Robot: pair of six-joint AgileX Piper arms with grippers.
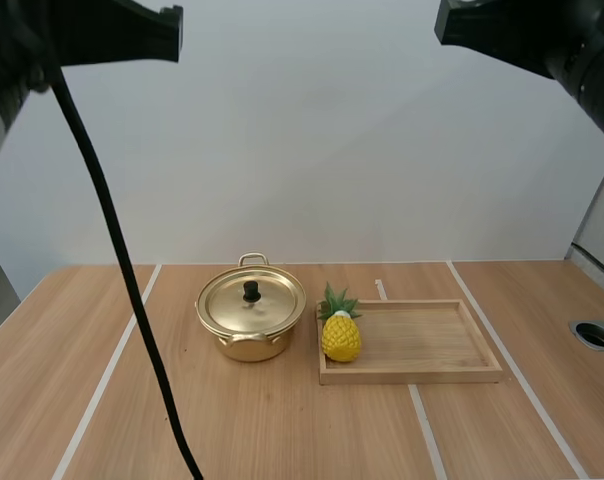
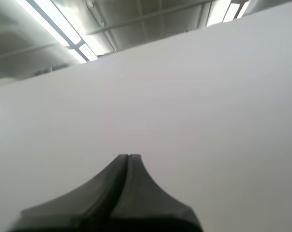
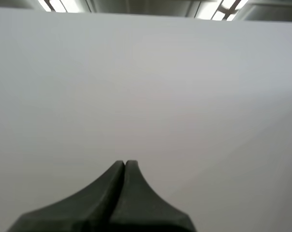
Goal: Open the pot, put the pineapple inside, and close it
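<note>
Pot (image 1: 244,345) and pineapple (image 1: 341,338) are set close together near the middle of the worktop (image 1: 282,430), an arrangement that seems meant to keep the carry short. The pot is covered by its lid (image 1: 267,305), which is seated flat on the rim. A black knob (image 1: 251,291) at the lid's centre is judged to be the intended grasp point. The pineapple is stood upright, leaves up, at the left end of a wooden tray (image 1: 432,372). It is just beside the pot but apart from it, so it can probably be taken from above without the pot being disturbed.

The left end effector (image 2: 128,155) is closed on nothing, its two halves pressed together into one dark wedge and aimed away from the worktop. The right end effector (image 3: 124,162) is closed and empty in the same way. The left arm (image 1: 102,30) and right arm (image 1: 522,35) are held high, well apart from the objects, which suggests that no step has been started. Opening the pot is judged to be the step in hand. Whichever end effector is used would have to be opened before the knob can be taken.
</note>
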